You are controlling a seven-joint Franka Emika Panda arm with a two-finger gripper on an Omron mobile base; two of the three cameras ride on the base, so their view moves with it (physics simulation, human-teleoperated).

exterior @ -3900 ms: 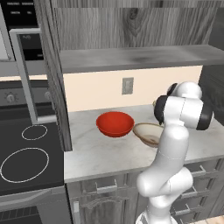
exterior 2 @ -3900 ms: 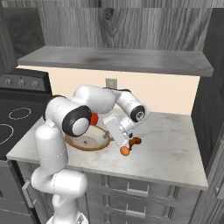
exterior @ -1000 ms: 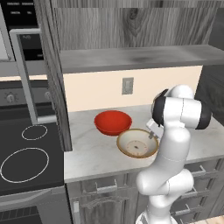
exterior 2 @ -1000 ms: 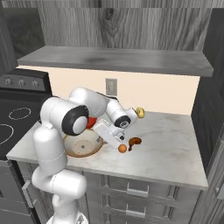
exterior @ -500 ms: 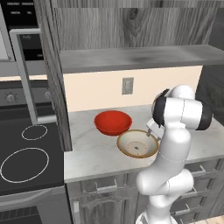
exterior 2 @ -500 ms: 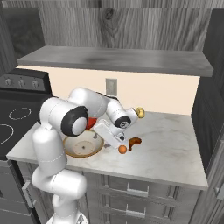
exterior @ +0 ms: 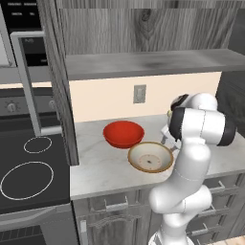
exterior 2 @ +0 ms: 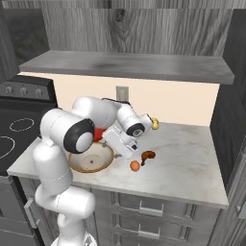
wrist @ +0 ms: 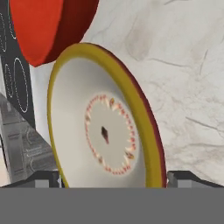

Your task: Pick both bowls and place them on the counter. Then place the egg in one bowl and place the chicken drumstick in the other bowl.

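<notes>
The beige bowl [exterior: 150, 157] [exterior 2: 91, 159] [wrist: 105, 135] rests on the marbled counter [exterior: 95, 167] near its front edge. Just behind it sits the red bowl [exterior: 123, 133] [wrist: 43, 26], partly hidden by the arm in the right base view. My gripper [wrist: 113, 177] [exterior 2: 113, 142] is open at the beige bowl's right rim, its fingertips [wrist: 48, 178] standing wide on either side of the rim. The orange-tan egg [exterior 2: 135, 166] and the brown chicken drumstick [exterior 2: 147, 155] lie on the counter just right of the hand.
A black stovetop [exterior: 28, 177] adjoins the counter on the left, behind a dark wood upright [exterior: 60, 95]. A grey shelf [exterior 2: 129, 65] runs overhead. A small yellow object [exterior 2: 154, 124] sits near the back wall. Bare counter [exterior 2: 187, 168] stretches to the right.
The jaws are still wide open at the beige bowl's rim. The bowl stays where it was on the counter, and the arm has barely moved.
</notes>
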